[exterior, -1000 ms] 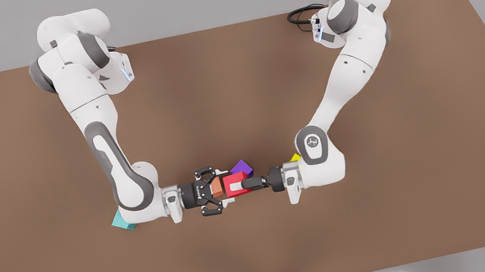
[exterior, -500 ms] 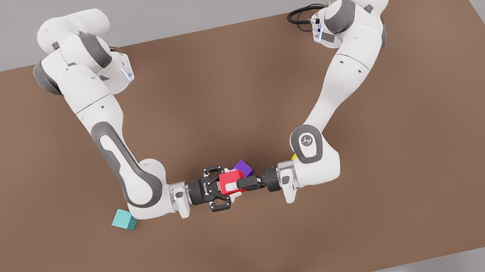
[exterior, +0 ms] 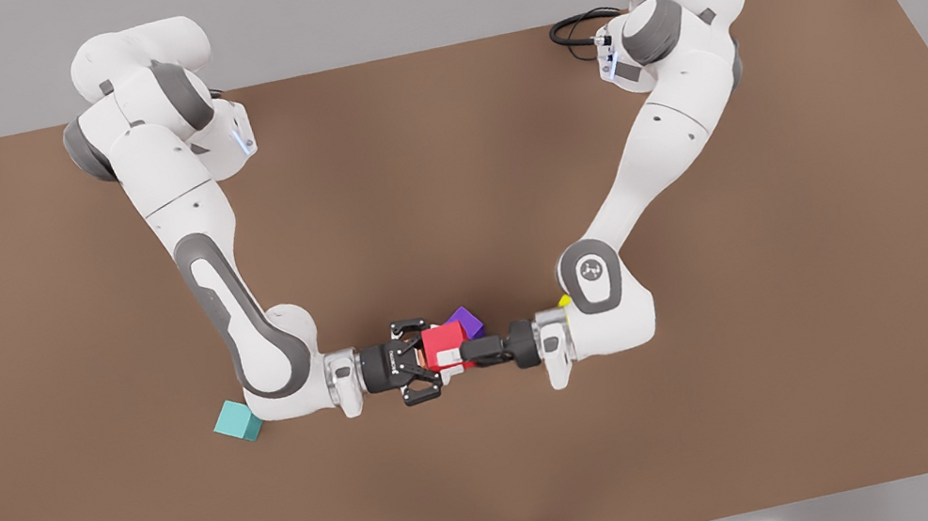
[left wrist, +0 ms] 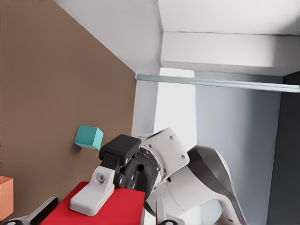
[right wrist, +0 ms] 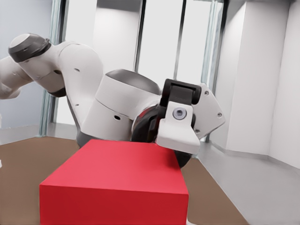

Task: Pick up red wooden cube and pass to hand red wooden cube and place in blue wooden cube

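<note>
Brown table [exterior: 731,366], flat top. On it: blue wooden cube [exterior: 236,422] nr front view's left; purple cube [exterior: 466,319] & yellow cube [exterior: 565,301] mid-table, partly hidden.

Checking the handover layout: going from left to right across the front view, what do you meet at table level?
blue wooden cube → right gripper → red wooden cube → left gripper → yellow cube. The purple cube overlaps the red one, so it is left out.
</note>
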### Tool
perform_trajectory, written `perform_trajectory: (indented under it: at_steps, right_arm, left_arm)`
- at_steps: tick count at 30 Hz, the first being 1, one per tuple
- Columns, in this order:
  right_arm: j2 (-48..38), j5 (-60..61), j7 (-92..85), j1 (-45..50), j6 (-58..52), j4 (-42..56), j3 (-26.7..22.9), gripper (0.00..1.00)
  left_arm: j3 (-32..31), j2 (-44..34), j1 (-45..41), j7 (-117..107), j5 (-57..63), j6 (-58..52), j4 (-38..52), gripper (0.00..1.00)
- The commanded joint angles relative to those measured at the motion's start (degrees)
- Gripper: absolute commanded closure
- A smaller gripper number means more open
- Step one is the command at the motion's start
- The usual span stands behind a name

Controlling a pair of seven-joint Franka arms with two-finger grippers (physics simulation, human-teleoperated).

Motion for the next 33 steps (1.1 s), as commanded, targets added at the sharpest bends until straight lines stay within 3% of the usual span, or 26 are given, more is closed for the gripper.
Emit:
perform_trajectory:
  at_steps: [1,5,7,8,10,11,13,15,16,17,18,20,22,24,29,33]
  right_arm:
    - [-0.14,0.13,-1.41,-0.03,0.05,0.02,0.03,0.34]
    - [-0.14,-1.01,-1.41,-1.26,-0.57,-0.07,-0.24,0.34]
    - [-0.49,-6.27,-1.32,-3.19,-0.92,0.11,-0.67,0.33]
    - [-0.58,-11.28,-1.32,-5.21,-2.41,0.29,-0.68,0.33]
    - [-0.49,-21.04,-1.15,-8.29,-5.22,0.11,-0.76,0.33]
    - [-0.75,-26.84,-1.15,-9.78,-6.37,0.20,-0.85,0.33]
    - [-5.14,-43.45,10.18,-12.25,-12.16,0.11,-4.45,0.32]
    - [-10.68,-56.81,21.87,-11.72,-14.19,-1.38,-8.94,0.32]
    - [-12.62,-61.38,25.83,-11.63,-14.19,-1.91,-9.55,0.32]
    - [-15.16,-66.30,31.63,-11.63,-14.10,-3.32,-9.90,0.32]
    - [-16.22,-70.96,35.94,-11.19,-13.40,-3.41,-10.78,0.32]
    - [-17.28,-78.86,41.30,-9.09,-10.60,-3.58,-13.94,0.32]
    - [-18.59,-81.60,44.29,-4.78,-5.94,-7.53,-20.27,0.32]
    - [-18.86,-82.39,44.21,-3.98,-1.10,-10.70,-22.91,0.32]
    - [-17.81,-81.60,44.38,-2.75,11.56,-13.42,-22.56,0.32]
    - [-15.96,-79.23,44.38,-1.96,15.08,-13.34,-22.47,0.32]
  left_arm:
    - [-0.25,-0.24,1.47,2.07,0.21,-0.75,-0.25,0.00]
    - [-1.57,-1.30,11.14,2.42,1.26,-11.12,-3.68,0.00]
    - [-1.57,-2.17,16.24,1.63,7.31,-18.23,-4.12,0.00]
    - [-1.48,-6.12,18.79,-7.93,24.51,-25.08,-3.59,0.00]
    - [-1.48,-14.21,19.84,-26.39,53.45,-50.65,0.10,0.00]
    - [-1.48,-19.22,22.21,-35.45,61.72,-61.38,0.10,0.00]
    - [-1.75,-21.16,32.06,-36.25,66.47,-65.96,1.68,0.00]
    - [-1.04,-25.20,33.38,-35.82,73.51,-69.75,1.33,0.00]
    - [9.56,-32.30,28.57,-23.37,71.23,-68.87,-3.39,0.00]
    - [32.77,-50.49,11.78,-7.52,65.16,-55.70,-25.88,0.00]
    - [36.05,-54.38,7.89,-7.43,64.81,-53.22,-29.34,0.00]
    - [36.93,-54.65,11.48,-7.16,57.35,-57.52,-27.85,0.00]
    - [36.84,-52.02,12.11,-7.51,57.25,-61.66,-27.94,0.00]
    - [36.75,-51.40,11.93,-7.51,57.34,-55.42,-26.71,0.00]
    - [36.66,-51.40,11.94,-7.51,56.98,-52.25,-26.44,0.00]
    - [36.75,-51.48,12.20,-7.42,56.90,-52.60,-26.53,0.00]
